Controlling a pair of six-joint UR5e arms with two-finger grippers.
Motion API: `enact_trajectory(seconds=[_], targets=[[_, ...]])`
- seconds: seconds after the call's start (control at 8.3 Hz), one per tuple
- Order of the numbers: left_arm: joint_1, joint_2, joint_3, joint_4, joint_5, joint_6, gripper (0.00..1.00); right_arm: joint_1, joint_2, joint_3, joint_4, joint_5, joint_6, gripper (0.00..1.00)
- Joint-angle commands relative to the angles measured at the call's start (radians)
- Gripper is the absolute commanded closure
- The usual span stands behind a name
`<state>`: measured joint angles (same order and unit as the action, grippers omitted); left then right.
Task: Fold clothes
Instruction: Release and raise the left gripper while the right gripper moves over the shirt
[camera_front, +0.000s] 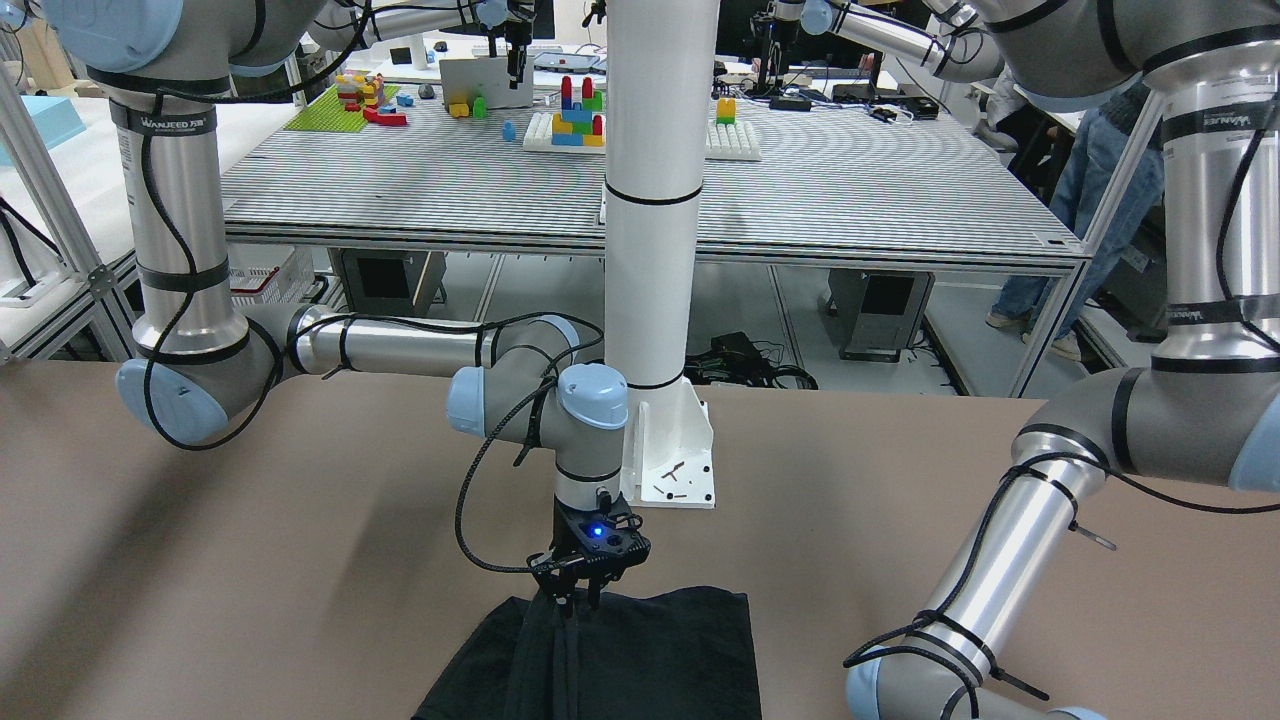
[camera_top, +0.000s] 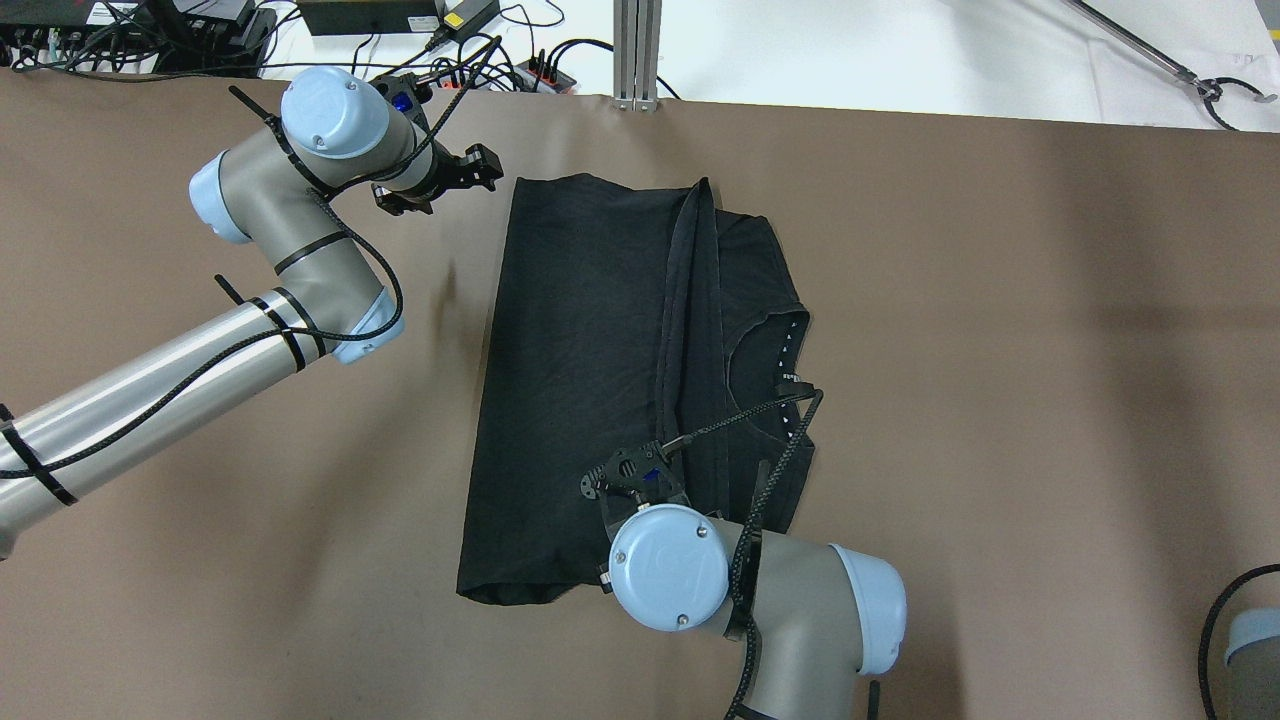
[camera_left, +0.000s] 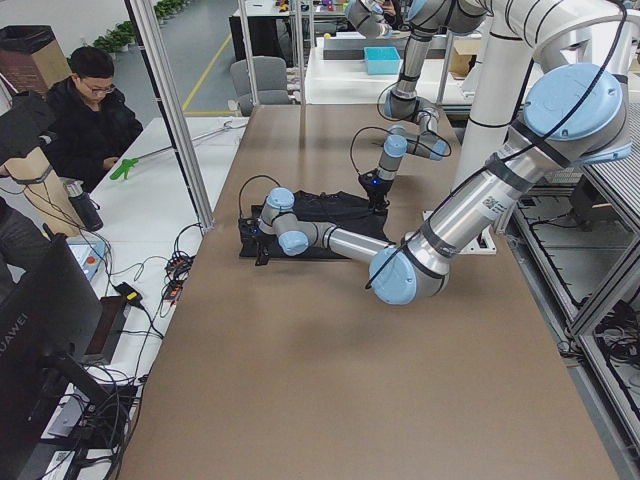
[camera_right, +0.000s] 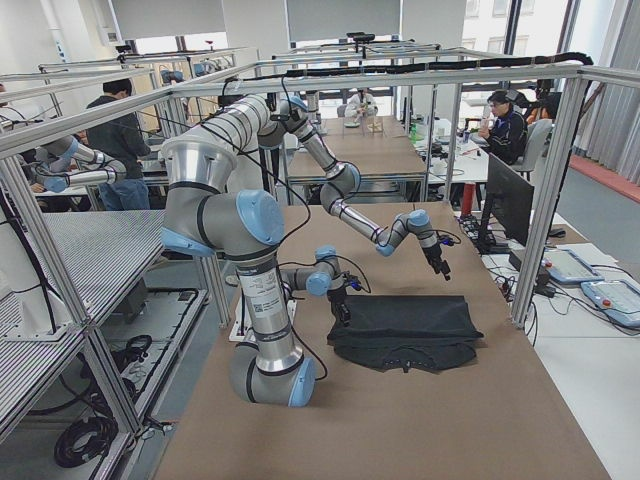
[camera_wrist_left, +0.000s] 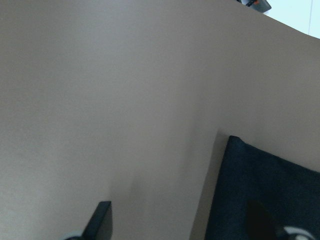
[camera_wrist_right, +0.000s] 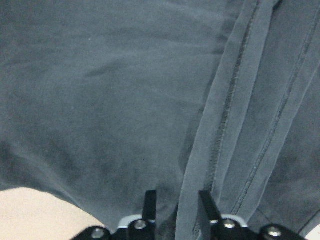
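Under the right pincer (camera_front: 577, 592) lies the thin, soft black fabric garment (camera_top: 580, 380), spread flat on the brown matte tabletop (camera_top: 1000, 400). This pincer points down and is closing on a hemmed edge (camera_wrist_right: 220, 125) of the garment. In its wrist view the two black fingers (camera_wrist_right: 150, 202) stand close together with the stitched strip between them. From the pincer this hem runs as a long raised ridge across the garment to the side away from the robot. On one side of the ridge the fabric is one smooth, wide panel. On the other side a curved neckline (camera_top: 770, 325) with small white marks shows.

The left pincer (camera_top: 450, 180) is released and grasps nothing; its fingers are wide apart. It hangs over the bare tabletop, just beside the far corner of the garment, not touching it.

Behind the right pincer, toward the robot's base, a white round pillar (camera_front: 655, 250) stands on a white base plate (camera_front: 690, 470) on the tabletop.
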<state>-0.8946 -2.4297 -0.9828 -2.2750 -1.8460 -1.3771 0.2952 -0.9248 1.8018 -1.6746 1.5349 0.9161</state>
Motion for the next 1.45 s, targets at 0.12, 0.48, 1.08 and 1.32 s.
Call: enact_trajectory(seconds=[0.12,0.48,1.08,1.32], targets=[[0.000,0.006,0.000,-0.001,0.001,-0.006,0.06,-0.024,0.017,-0.035,-0.030,-0.029,-0.011,0.67],[0.000,0.014,0.000,-0.001,0.001,-0.007,0.06,-0.024,0.015,-0.035,-0.040,-0.032,-0.032,0.68],[0.003,0.012,0.001,0.002,0.002,-0.002,0.06,-0.024,0.004,-0.036,-0.042,-0.058,-0.033,0.88],[0.008,0.011,0.001,0.002,0.002,-0.002,0.06,-0.021,0.004,-0.024,-0.045,-0.050,-0.037,1.00]])
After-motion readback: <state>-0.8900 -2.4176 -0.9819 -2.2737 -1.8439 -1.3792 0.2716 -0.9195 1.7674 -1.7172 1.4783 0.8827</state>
